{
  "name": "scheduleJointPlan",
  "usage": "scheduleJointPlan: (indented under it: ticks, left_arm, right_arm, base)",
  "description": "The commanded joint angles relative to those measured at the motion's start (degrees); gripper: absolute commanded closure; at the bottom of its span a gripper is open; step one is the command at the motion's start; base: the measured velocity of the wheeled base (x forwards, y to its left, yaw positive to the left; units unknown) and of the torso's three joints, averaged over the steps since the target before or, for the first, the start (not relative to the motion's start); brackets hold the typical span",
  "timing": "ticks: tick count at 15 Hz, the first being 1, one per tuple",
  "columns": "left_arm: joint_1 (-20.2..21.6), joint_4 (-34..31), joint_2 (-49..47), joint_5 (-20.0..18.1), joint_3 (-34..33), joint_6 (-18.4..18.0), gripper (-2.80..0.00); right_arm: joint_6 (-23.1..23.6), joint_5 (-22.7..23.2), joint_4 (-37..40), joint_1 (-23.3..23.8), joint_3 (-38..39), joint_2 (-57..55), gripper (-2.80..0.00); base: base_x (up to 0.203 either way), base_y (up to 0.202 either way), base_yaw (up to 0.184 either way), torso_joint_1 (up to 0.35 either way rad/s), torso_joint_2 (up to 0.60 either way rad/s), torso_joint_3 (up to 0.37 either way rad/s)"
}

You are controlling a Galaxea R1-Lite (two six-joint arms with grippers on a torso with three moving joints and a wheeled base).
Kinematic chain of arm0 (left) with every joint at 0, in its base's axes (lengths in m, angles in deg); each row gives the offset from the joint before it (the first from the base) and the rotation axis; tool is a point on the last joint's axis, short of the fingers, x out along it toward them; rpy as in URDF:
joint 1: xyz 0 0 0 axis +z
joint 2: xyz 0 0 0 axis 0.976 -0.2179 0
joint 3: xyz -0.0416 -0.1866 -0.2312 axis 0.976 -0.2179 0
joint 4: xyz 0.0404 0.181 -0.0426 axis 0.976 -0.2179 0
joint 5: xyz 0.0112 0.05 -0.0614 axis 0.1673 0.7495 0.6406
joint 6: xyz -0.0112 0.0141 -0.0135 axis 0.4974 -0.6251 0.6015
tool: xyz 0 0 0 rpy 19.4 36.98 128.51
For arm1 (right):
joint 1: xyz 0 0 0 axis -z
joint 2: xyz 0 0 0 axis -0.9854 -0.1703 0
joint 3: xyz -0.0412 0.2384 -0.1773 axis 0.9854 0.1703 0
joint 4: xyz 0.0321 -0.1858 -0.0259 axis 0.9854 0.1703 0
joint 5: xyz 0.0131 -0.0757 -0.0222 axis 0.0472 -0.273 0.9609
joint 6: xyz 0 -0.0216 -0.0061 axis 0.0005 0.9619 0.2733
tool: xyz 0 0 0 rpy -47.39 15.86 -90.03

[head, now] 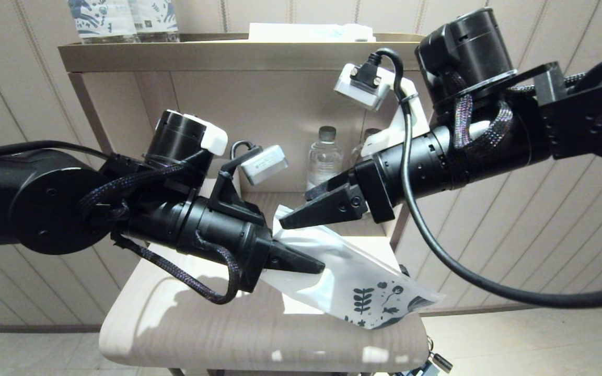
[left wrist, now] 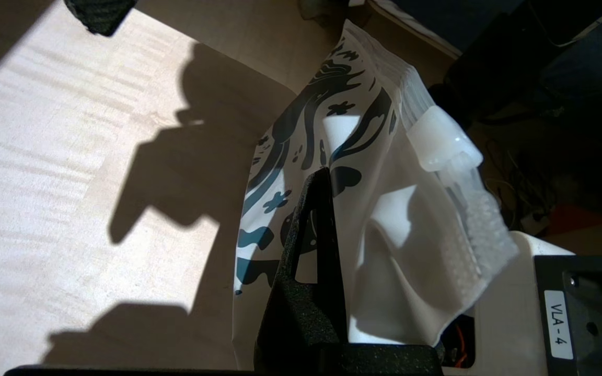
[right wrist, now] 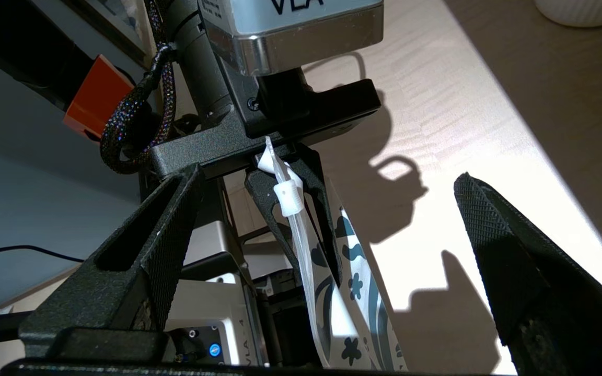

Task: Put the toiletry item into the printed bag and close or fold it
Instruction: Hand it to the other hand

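Head view: I see my left gripper (head: 314, 267) clamped on the printed bag (head: 353, 282), holding it above the table (head: 175, 324); my right gripper (head: 301, 211) hangs spread wide just above it.

Pale wood-grain table top (head: 186, 324) with rounded corners, lying in front of and below the clear bottle (head: 324, 156). Partly sunlit, partly under dark shadows. Carries the printed end of the bag (head: 379, 305) low over its edge, in front and to the right of the bottle; cannot tell whether touching. Behind, a beige shelf unit (head: 175, 55): the bottle upright in its lower opening, a second one just beside it, mostly hidden. On the top board, two blue-printed bottles (head: 123, 18) above and left of the clear bottle, and a pale flat packet (head: 311, 32) directly above it.
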Motion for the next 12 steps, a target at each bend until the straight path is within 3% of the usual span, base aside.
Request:
scheduleJointPlan:
  ticks: [1,12]
  left_arm:
    - [0.0,0.0,0.0,-0.3,-0.1,0.0,0.0]
    - [0.0,0.0,-0.1,-0.3,0.1,0.0,0.0]
  right_arm:
    - [0.0,0.2,0.1,-0.1,0.7,-0.1,-2.8]
    - [0.2,1.3,-0.5,-0.5,1.3,0.2,-2.8]
  base:
    - [0.0,0.0,0.0,0.0,0.0,0.0]
    - [0.0,0.0,0.0,0.0,0.0,0.0]
